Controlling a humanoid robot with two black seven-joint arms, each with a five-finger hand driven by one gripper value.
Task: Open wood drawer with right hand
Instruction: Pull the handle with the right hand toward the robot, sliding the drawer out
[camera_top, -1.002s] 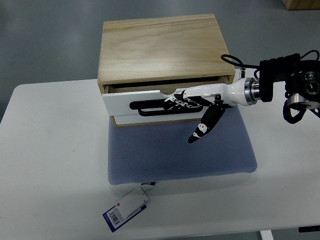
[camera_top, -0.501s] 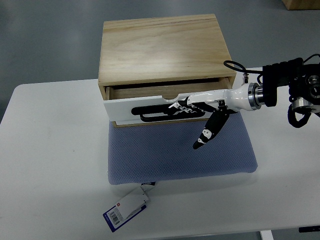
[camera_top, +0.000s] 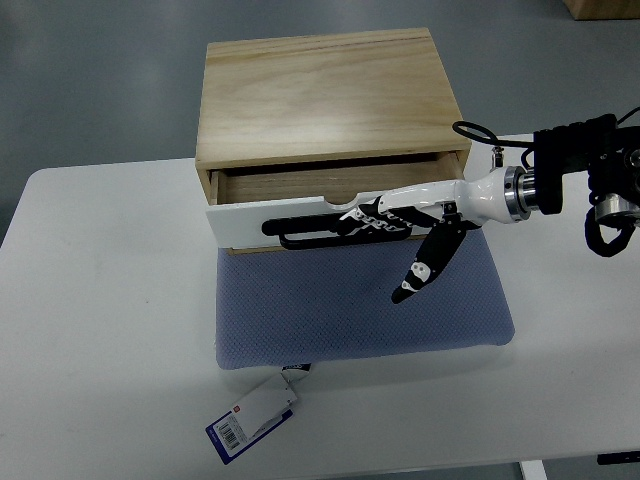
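wood drawer (camera_top: 330, 205) | white front, black handle | partly open | inside looks empty, view shallow

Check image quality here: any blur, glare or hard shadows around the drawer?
Top view: sharp throughout, even soft light; no glare on the white drawer front; only a faint shadow inside the drawer opening; right hand on the black handle is crisp, no motion blur.

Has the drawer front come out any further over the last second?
Yes. The white drawer front has slid toward the camera, away from the wooden cabinet, which stayed put; the gap behind it is wider. The right hand is hooked on the black handle.
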